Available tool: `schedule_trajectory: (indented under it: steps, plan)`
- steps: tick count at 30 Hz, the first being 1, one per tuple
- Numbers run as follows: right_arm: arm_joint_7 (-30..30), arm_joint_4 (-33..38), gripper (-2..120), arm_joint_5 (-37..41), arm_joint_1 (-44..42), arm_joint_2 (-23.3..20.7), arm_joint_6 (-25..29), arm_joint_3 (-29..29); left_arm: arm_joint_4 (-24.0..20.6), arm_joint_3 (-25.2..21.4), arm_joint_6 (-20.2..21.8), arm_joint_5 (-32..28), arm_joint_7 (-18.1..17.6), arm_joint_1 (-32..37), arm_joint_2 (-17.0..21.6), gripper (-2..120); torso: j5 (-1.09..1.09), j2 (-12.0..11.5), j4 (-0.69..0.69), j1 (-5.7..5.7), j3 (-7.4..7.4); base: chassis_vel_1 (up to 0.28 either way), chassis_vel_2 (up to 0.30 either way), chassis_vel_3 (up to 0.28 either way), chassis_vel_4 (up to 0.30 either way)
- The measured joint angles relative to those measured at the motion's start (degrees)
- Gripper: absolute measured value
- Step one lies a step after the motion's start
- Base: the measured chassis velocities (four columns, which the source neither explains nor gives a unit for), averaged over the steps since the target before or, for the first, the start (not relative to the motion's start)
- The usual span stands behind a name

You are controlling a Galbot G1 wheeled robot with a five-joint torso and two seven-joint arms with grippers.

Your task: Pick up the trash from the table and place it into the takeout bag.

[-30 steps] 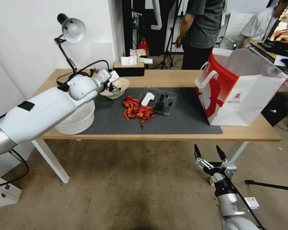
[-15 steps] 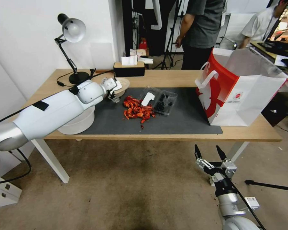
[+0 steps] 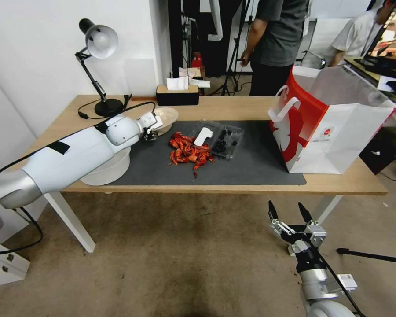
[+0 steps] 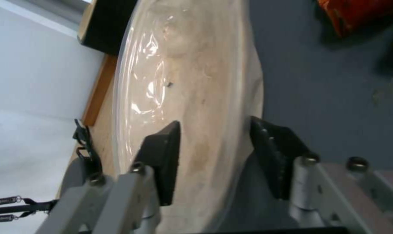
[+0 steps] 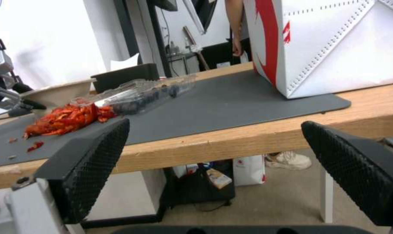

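Bowl [image 3: 165, 119] beige; mat [image 3: 251, 163] grey (scraps [image 3: 187, 152] seemingly red).

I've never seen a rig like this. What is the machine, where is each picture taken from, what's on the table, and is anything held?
It is a wheeled robot with two arms. The head view looks down on the table; each wrist view looks along one arm's jaws. On the dark mat lie red crayfish shells, a clear tray of dark berries and a beige bowl; the takeout bag stands at the right. The left gripper straddles the bowl's rim, closing, nothing gripped yet. The right gripper hangs open below the table edge.
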Motion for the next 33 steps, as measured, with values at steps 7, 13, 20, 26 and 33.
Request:
schedule_trajectory:
  steps: [7,13,20,26,33]
  plan:
    - [0.0,0.0,100,-0.1,0.0,0.0,0.0,0.0,-0.3,-0.2,-0.2,-0.1,-0.4,0.7,0.0,19,0.00,0.0,0.00,0.00,0.00,0.000,0.000,0.000,0.000]
    - [0.0,-0.3,100,-0.1,-0.1,0.2,0.1,0.0,-0.7,-2.2,-3.8,-1.2,-2.6,1.9,-0.2,0,0.00,0.0,0.00,0.00,0.00,0.000,0.000,0.000,0.000]
    - [-0.1,-0.6,100,-0.2,0.0,0.4,0.4,-0.1,-1.0,-4.8,-17.7,-6.9,-6.6,2.4,-2.2,0,0.01,0.0,0.02,0.00,0.00,0.000,0.000,0.000,0.000]
    - [0.0,-0.4,100,-0.6,0.3,1.2,0.2,-0.1,-5.4,-4.5,-29.1,-15.9,-5.8,-1.9,-8.8,0,0.03,0.0,-0.03,-0.01,0.00,0.000,0.000,0.000,0.000]
    - [0.6,0.7,100,-0.9,0.2,1.8,-0.4,0.0,-3.7,-3.6,-31.7,-20.2,-4.4,-6.1,-16.7,0,0.02,0.0,0.01,-0.01,0.00,0.000,0.000,0.000,0.000]
